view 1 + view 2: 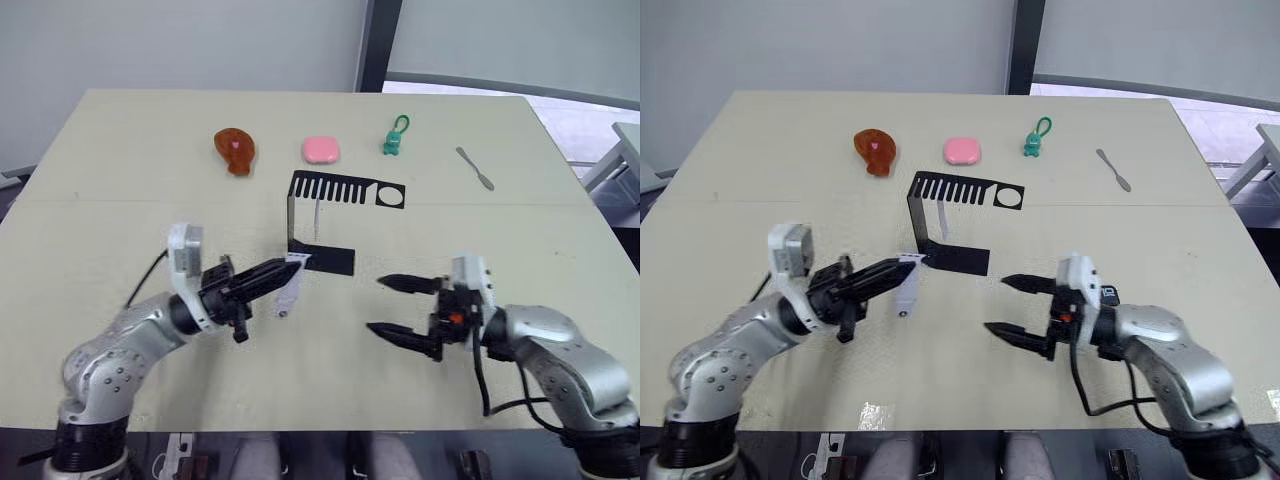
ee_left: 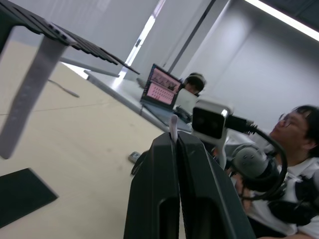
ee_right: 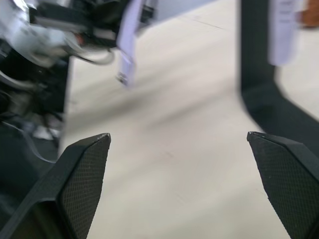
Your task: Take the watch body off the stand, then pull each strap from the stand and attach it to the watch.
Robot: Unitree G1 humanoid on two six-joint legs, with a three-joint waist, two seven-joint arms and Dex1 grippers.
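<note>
Our left claw [image 1: 285, 274] is clamped on one strap [image 1: 289, 291], which hangs pale from its tips just at 7 o'clock of the black stand [image 1: 322, 222] on the bench [image 1: 120, 160]. The second strap [image 1: 316, 217] hangs from the stand's comb-like top. Our right claw [image 1: 392, 306] is moving fast at 4 o'clock of the stand, fingers wide apart and empty. We cannot make out the watch body. We judge the strap-pulling step is under way; next we must bring this strap to the case and seat it squarely.
</note>
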